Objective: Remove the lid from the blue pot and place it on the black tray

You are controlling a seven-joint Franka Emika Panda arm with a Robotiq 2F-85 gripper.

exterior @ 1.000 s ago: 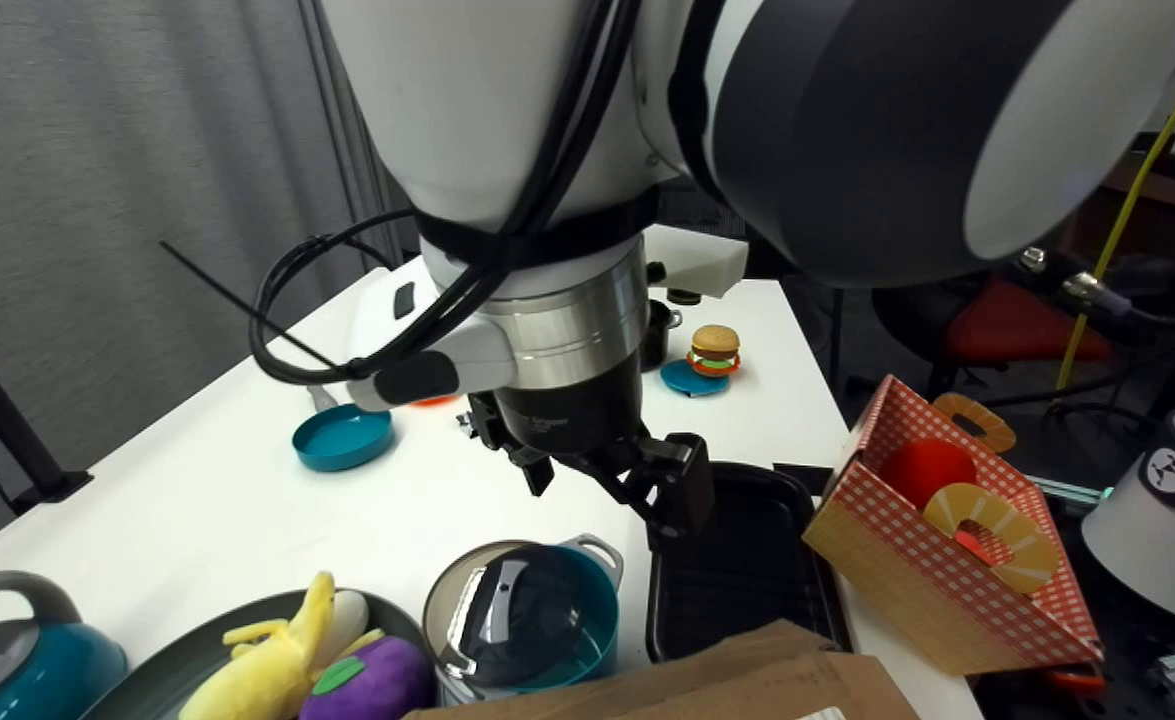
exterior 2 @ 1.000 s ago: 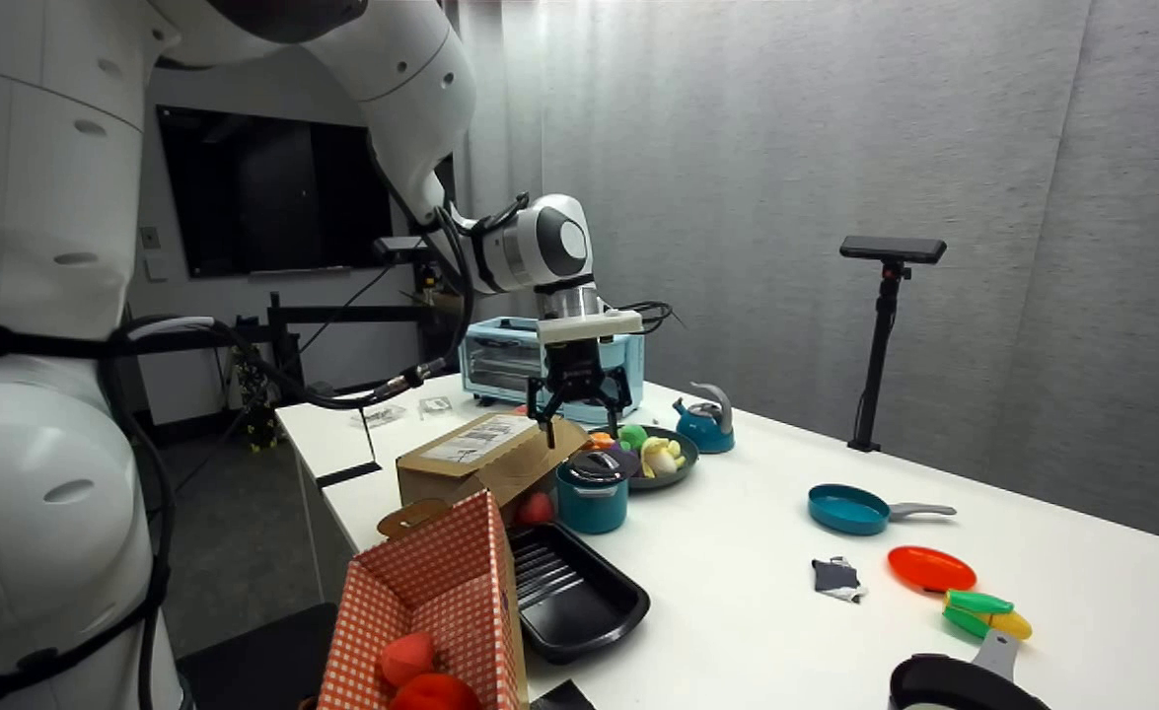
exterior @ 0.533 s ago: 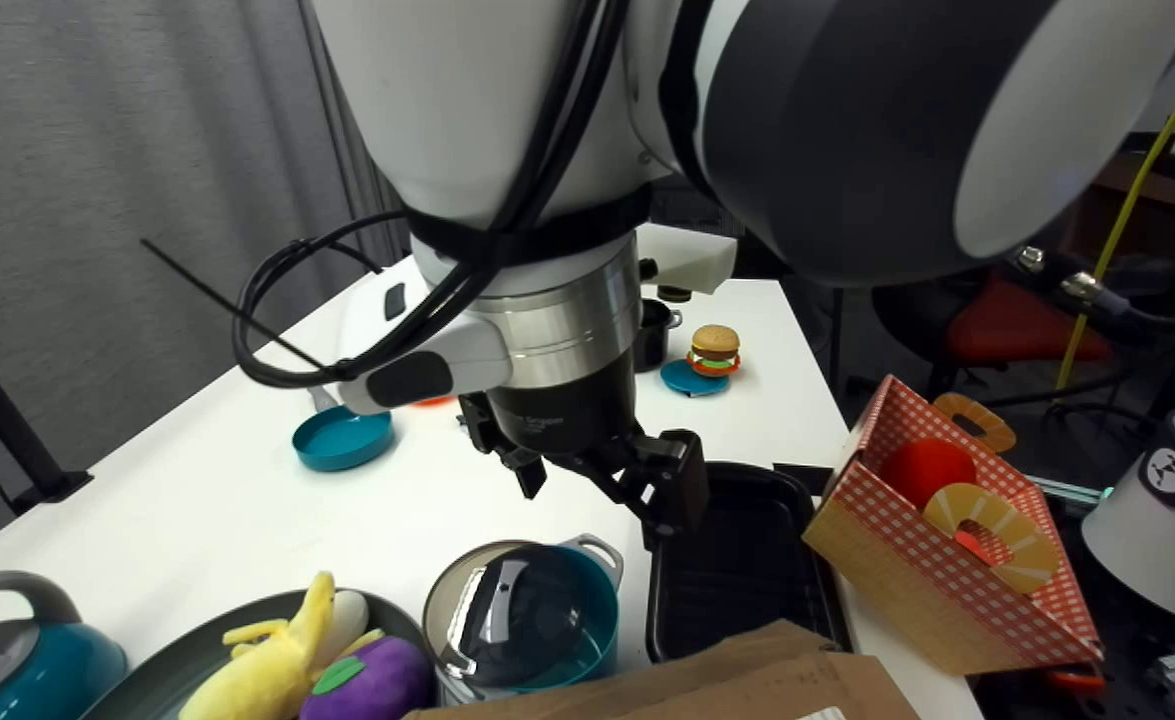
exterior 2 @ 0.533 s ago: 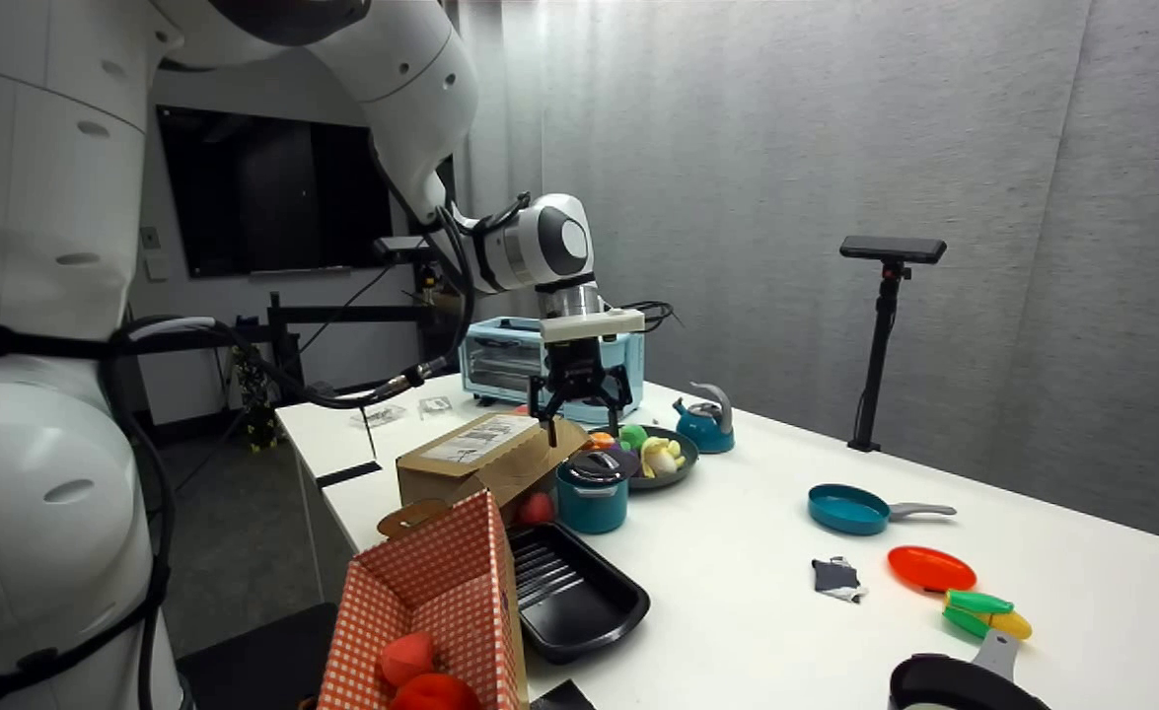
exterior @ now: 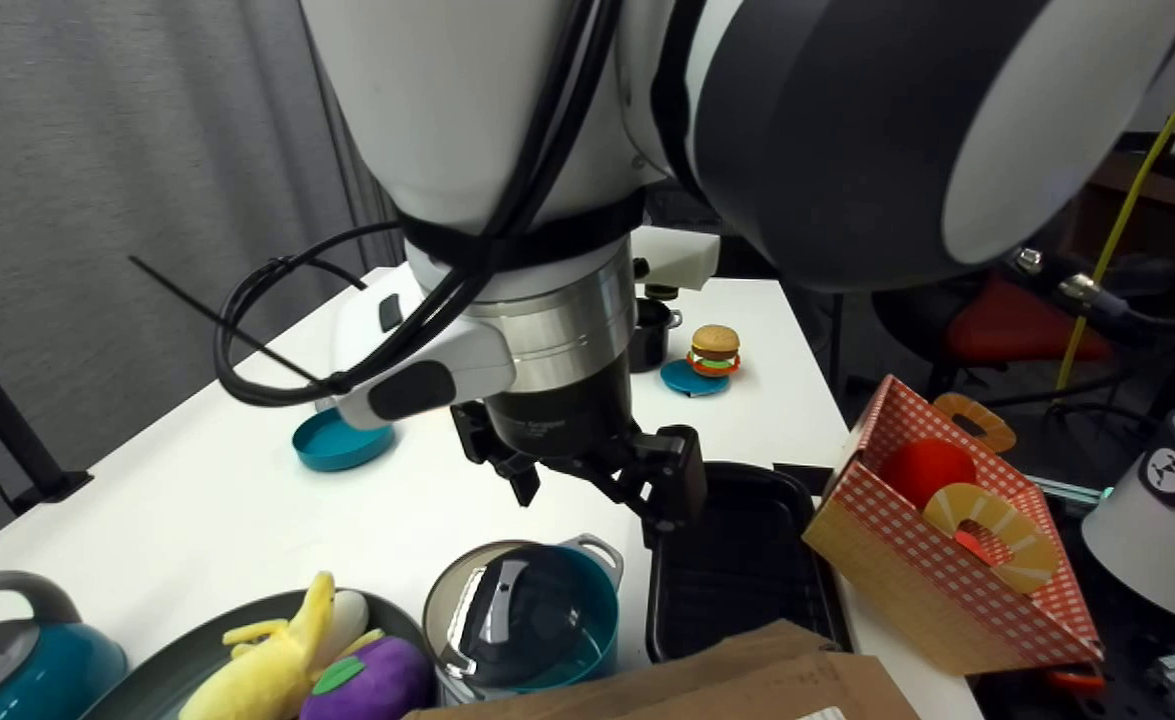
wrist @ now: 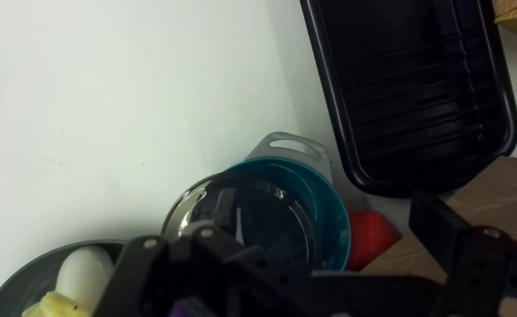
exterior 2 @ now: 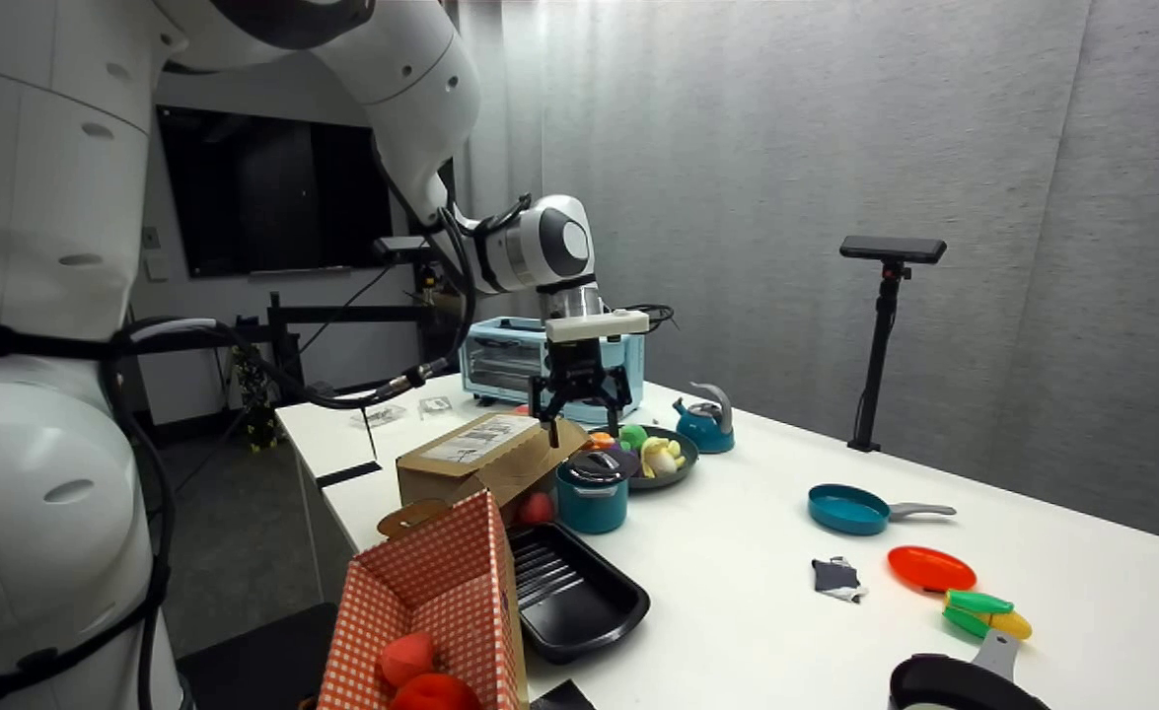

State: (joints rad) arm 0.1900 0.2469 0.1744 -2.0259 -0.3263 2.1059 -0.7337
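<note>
With its jaws apart and empty, the gripper (wrist: 324, 204) hangs above and, in the wrist view, right of the lid (wrist: 265, 215), which sits off-centre on the blue pot (exterior 2: 592, 507), so grasping probably calls for shifting left before lowering.

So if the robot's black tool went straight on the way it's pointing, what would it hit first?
Likely the round clear glass lid on the round teal pot, below the tool; depth is unclear, and one side might meet the brown cardboard flap first.
</note>
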